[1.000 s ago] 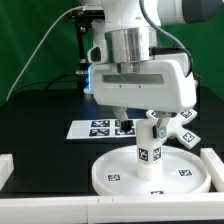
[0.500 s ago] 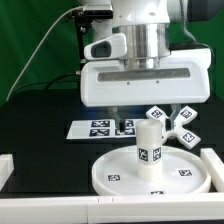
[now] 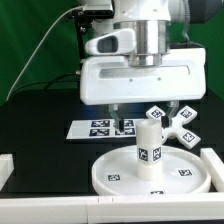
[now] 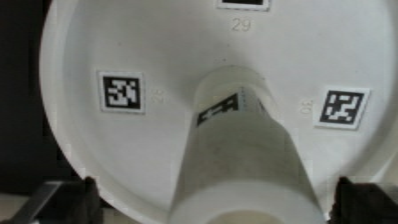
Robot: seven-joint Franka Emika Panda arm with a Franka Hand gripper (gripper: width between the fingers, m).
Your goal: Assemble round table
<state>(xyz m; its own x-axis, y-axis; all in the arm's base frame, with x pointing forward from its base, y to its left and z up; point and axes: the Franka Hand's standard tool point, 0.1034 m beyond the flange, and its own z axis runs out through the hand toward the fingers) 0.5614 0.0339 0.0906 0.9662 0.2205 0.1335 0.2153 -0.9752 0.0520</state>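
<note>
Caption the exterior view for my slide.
Cylinder leg stands upright on the round disc, cross-shaped base nearby.

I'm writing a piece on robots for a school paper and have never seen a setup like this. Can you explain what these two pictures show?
The big white machine is a robot arm. At its end is the gripper, a two-finger claw, which hangs open and holds nothing. One picture comes from a camera standing off the arm. The other comes from a camera on the wrist, looking down past the fingers.

On the black table lies a white round disc. A short cylinder leg stands upright in its middle. Both are parts of a small round table. Behind them, at the exterior view's right, lies the cross-shaped base. The flat marker board with square tags belongs to the rig, not the furniture.

The wrist view shows the same disc and leg close up.
</note>
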